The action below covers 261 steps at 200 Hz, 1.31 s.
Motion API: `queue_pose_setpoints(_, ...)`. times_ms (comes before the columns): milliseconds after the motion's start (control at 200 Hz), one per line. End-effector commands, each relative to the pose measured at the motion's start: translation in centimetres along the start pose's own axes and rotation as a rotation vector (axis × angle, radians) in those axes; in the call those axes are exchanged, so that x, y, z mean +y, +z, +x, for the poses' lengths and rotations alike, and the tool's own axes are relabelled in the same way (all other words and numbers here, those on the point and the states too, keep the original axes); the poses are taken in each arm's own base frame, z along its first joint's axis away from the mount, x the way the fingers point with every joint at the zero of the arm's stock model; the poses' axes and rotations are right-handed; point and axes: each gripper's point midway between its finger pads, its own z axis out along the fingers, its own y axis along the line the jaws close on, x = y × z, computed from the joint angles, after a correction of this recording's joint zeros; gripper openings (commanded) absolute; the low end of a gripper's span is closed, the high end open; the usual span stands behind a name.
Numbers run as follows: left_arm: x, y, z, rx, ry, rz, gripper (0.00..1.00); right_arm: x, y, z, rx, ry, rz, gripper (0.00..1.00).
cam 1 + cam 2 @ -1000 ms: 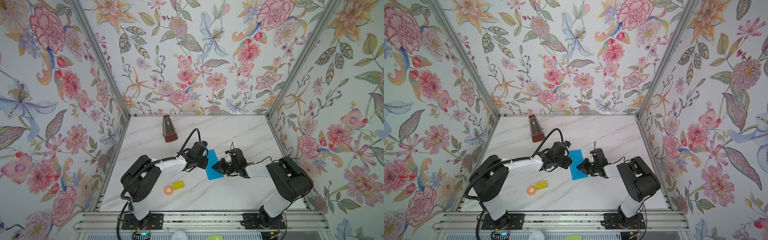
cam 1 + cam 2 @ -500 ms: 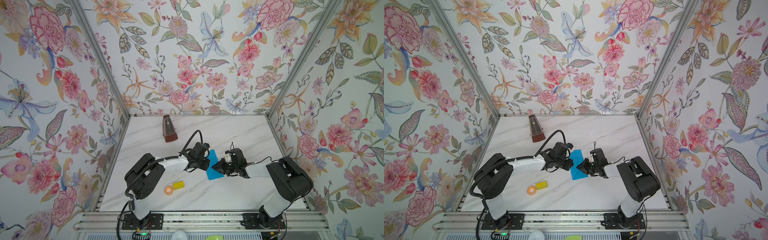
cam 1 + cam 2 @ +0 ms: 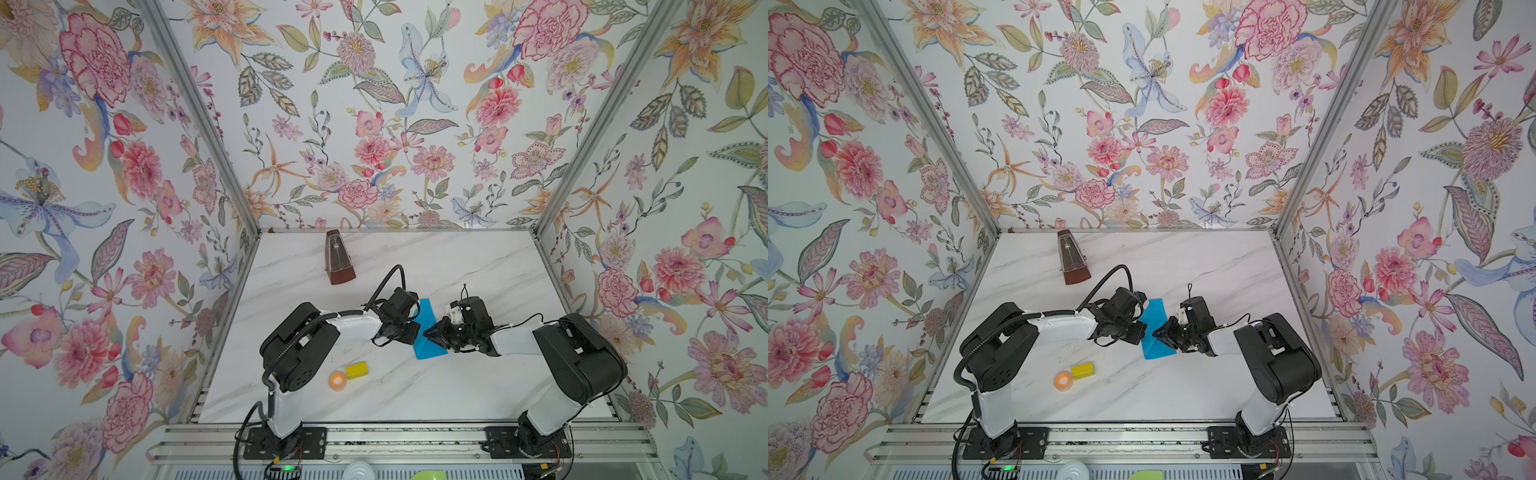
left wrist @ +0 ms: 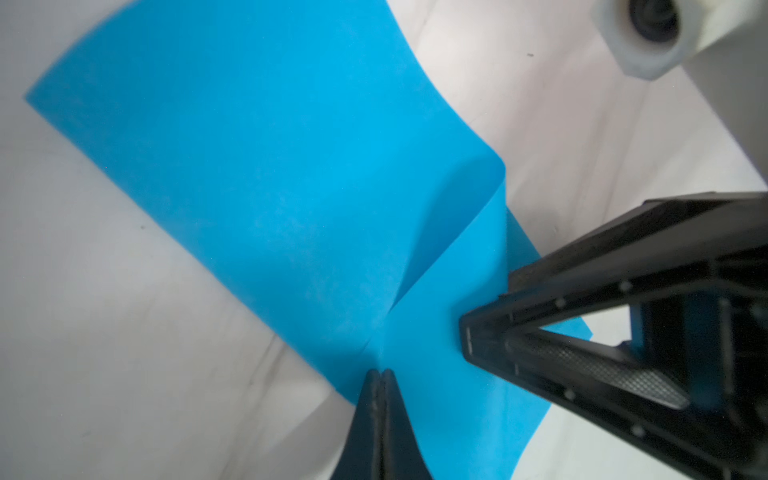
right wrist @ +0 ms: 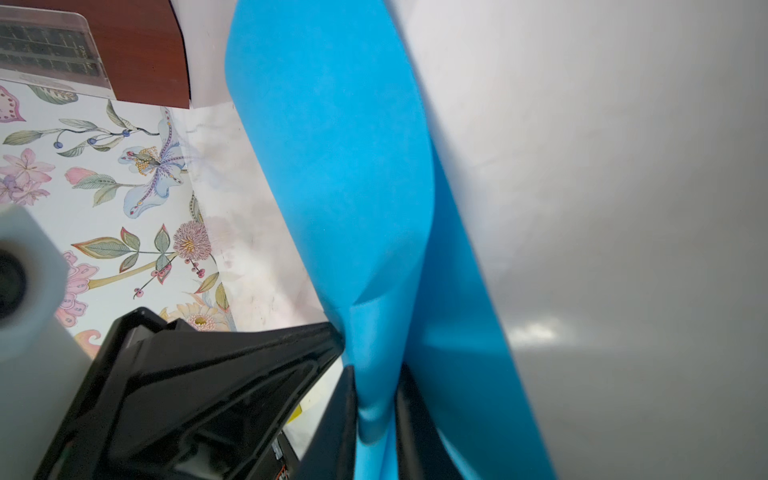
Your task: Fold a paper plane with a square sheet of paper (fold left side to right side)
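— Where is the bright blue square sheet of paper [image 3: 426, 313]?
— On the middle of the white marble surface [image 3: 457, 386], between the two arms, one side curled over the other and not yet flat.
— The left fingers [image 4: 368, 415]?
— Clenched together, tips at the sheet's crease. Whether paper is nipped between them, I cannot tell.
— The right fingers [image 5: 338, 436]?
— Grasping the curled-over flap, which runs up between them.
— Anything else?
— A brown wooden metronome [image 3: 340, 257] towards the back, and a small yellow block [image 3: 356, 370] just beside an orange tape roll [image 3: 337, 380].
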Motion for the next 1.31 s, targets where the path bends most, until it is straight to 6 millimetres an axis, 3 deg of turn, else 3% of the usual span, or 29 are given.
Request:
queue_pose_setpoints(0,1.9,1.0,2.4,0.095,-0.028,-0.071,0.02,-2.9,-1.0,0.7,0.009,0.047,0.136,0.26)
queue_pose_setpoints(125,1.8,1.3,2.6,0.110,-0.020,-0.061,0.02,-1.1,-2.5,-0.3,-0.026,-0.002,0.150,0.32)
queue_pose_setpoints(240,1.8,1.5,2.7,0.120,-0.015,-0.056,0.01,0.7,-3.2,-0.4,-0.029,-0.033,0.126,0.27)
queue_pose_setpoints(410,1.8,1.7,3.0,0.134,-0.013,-0.058,0.00,4.1,-2.1,0.5,0.036,-0.072,0.021,0.18)
queue_pose_setpoints(505,2.0,1.8,3.3,0.146,-0.015,-0.062,0.00,4.8,-1.1,0.6,0.062,-0.080,0.012,0.18)
queue_pose_setpoints(806,2.9,2.3,4.3,0.177,-0.026,-0.091,0.00,3.0,1.3,0.2,0.100,-0.045,0.054,0.16)
queue_pose_setpoints(1301,4.4,2.7,5.7,0.227,-0.045,-0.128,0.00,-1.6,0.3,1.7,0.090,-0.004,0.159,0.15)
